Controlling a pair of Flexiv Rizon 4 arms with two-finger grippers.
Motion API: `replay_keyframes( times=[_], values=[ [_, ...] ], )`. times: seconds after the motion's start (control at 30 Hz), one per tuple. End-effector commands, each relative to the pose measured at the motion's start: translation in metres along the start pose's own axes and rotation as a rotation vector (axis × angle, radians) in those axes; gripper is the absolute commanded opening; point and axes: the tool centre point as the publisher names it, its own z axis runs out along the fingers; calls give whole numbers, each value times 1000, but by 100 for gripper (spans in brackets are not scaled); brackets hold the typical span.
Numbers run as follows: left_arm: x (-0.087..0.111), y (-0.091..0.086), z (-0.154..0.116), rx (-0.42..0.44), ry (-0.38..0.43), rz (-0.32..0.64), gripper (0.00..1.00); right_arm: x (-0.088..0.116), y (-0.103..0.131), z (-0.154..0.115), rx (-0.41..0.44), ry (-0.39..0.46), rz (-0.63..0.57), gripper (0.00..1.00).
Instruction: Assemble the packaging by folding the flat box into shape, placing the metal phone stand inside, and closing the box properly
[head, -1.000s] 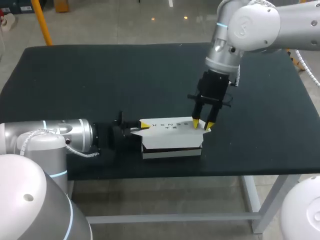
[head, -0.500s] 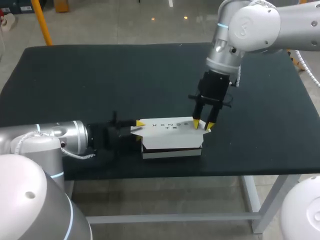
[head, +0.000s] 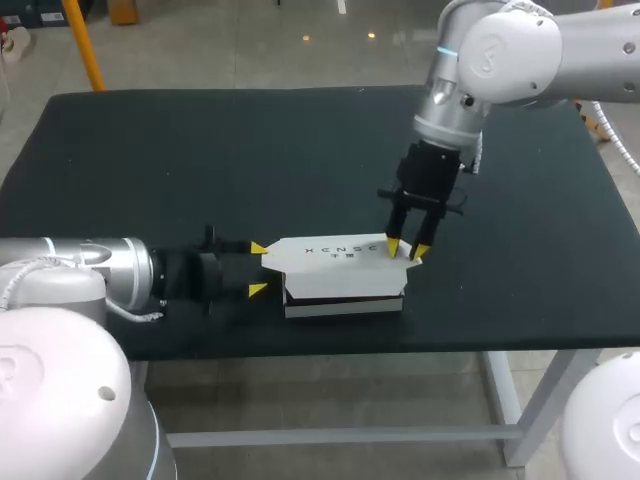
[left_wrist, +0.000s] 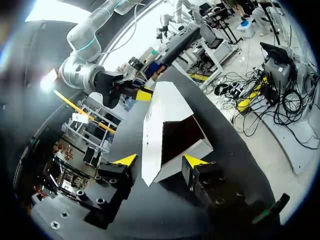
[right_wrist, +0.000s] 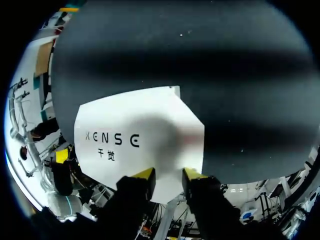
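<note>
The black cloth-covered table (head: 150, 150) gives room to move behind the work and to either side, though its front edge is close; the white cardboard box (head: 335, 265) lies near that edge, long axis left to right, its left end open and dark inside, no stand visible there; my right gripper (head: 406, 248) stands upright over the box's right end, fingers a narrow gap apart, tips seemingly pressing on the lid rather than pinching it; my left gripper (head: 258, 268) lies level, spread wide, empty, just clear of the open end and aimed along the box's length; I judge closing that end falls to it.

Bright overhead light casts a soft shadow on the box (right_wrist: 115, 120).
</note>
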Motion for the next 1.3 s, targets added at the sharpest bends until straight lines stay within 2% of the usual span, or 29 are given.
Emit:
replay_keyframes(
  times=[0.03,0.07,0.1,0.13,0.17,0.7,0.9,0.97,1.0,1.03,1.07,1.3],
  values=[
    [-17,-3,-32,20,234,-85,100,-1,-1,2,-6,2,1,40],
    [-19,-3,-34,18,288,-117,100,-1,-1,2,-6,3,1,40],
    [-20,-3,-35,9,380,-157,100,-1,-2,2,-9,3,2,40],
    [-22,-3,-33,-70,433,-185,100,-1,-2,2,-10,3,2,40],
    [-23,-2,-31,-228,432,-183,100,-1,-2,2,-11,4,2,40],
    [-27,-3,-28,-227,444,-197,100,3,1,8,-11,8,-1,39],
    [-46,-9,-21,-256,532,-410,100,3,1,9,-12,10,2,39],
    [-53,-9,-16,-333,557,-551,100,3,1,9,-12,7,3,39],
    [-55,-9,-13,-352,603,-603,100,3,2,9,-12,7,4,39],
    [-60,-9,-9,-396,624,-703,100,3,2,10,-12,6,4,39],
    [-65,-7,-3,-521,538,-807,100,3,2,10,-13,5,4,39],
    [-65,-7,-3,-521,538,-807,100,4,3,10,-16,4,7,41]
  ],
)
